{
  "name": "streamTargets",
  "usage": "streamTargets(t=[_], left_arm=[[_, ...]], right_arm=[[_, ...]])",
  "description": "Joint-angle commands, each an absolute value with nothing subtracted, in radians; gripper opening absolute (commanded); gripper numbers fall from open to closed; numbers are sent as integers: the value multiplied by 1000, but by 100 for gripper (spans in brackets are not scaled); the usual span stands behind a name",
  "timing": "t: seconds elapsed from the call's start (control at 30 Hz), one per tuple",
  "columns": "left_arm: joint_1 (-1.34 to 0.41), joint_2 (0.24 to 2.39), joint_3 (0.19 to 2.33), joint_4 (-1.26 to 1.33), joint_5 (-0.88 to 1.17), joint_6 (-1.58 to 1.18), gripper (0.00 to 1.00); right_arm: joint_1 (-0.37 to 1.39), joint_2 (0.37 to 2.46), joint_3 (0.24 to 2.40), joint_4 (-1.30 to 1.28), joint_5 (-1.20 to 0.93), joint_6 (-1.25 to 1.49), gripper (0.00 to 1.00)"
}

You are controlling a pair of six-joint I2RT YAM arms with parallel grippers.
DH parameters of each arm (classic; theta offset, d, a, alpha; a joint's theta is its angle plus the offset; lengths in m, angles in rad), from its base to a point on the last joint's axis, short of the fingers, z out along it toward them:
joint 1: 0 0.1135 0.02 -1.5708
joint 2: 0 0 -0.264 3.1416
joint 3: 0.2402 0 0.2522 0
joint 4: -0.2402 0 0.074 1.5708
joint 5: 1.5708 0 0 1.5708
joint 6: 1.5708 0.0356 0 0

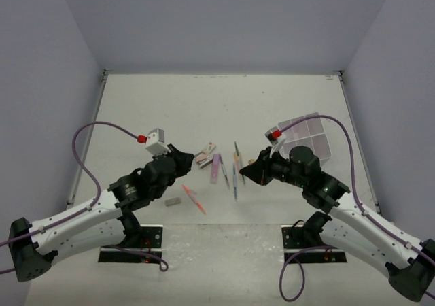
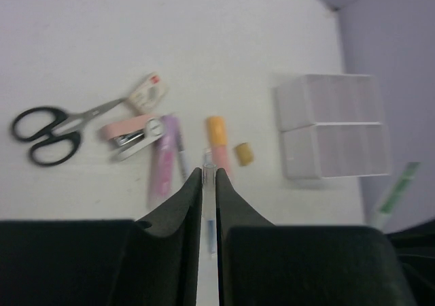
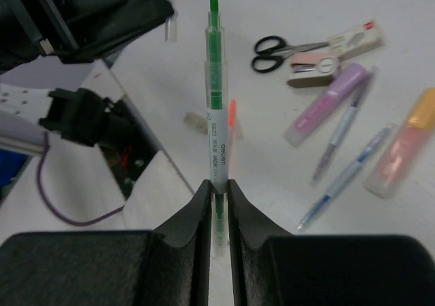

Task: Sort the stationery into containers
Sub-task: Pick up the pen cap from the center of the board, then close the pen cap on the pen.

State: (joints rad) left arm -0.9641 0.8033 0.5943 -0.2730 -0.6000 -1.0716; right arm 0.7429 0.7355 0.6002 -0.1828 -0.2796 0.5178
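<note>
- The right jaws pinched a green pen (image 3: 214,81) near its lower end, tip pointing away from them.
- The left jaws were pressed almost together with a small pale pen cap between them, poised over a thin pen (image 2: 208,159).
- The white tray (image 2: 333,124) sat on the bench (image 1: 170,102), with the right jaws near its left side.
- Left of the tray, the tan eraser (image 2: 244,154) and orange marker (image 2: 217,137) lay nearest it.
- The purple marker (image 2: 165,158) and pink stapler (image 2: 132,132) lay farther from the tray.
- The scissors (image 2: 47,132) lay farthest from the tray.
</note>
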Motion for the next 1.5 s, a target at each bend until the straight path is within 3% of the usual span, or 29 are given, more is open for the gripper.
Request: streamTargets(t=[0.0, 0.23, 0.43, 1.47], left_arm=[[-970, 672, 489, 340, -442, -742, 0], [-971, 675, 463, 661, -188, -621, 0], [-971, 699, 442, 791, -106, -630, 0], [-971, 756, 411, 859, -89, -664, 0]], right_arm=[[786, 726, 494, 178, -511, 687, 0], [854, 783, 520, 257, -536, 784, 0], [899, 792, 572, 212, -504, 766, 0], [917, 767, 663, 110, -476, 707, 0]])
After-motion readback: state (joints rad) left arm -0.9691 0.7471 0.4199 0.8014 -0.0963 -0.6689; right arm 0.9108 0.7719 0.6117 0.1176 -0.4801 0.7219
